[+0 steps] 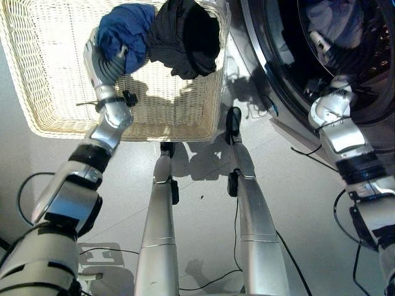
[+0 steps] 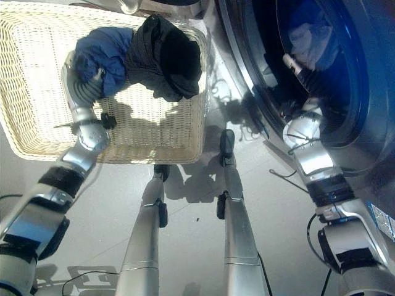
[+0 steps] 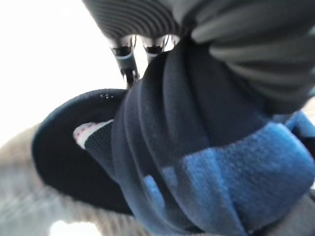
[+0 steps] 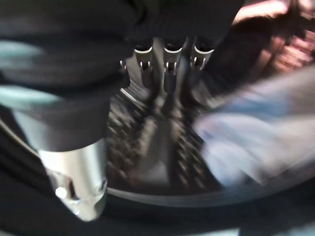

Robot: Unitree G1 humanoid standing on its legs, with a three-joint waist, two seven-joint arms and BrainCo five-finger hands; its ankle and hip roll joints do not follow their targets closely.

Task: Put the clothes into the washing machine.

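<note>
right robot hand inside washing machine drum | dark ribbed cover close to camera, silver fingers extended straight toward perforated drum wall, thumb apart from them | pale blue-white garment lying blurred in drum beside fingers, contact unclear | dark door seal along drum rim

I am seeing clothes lying in the basket, left of the washing machine; another garment is lying inside its drum.
</note>
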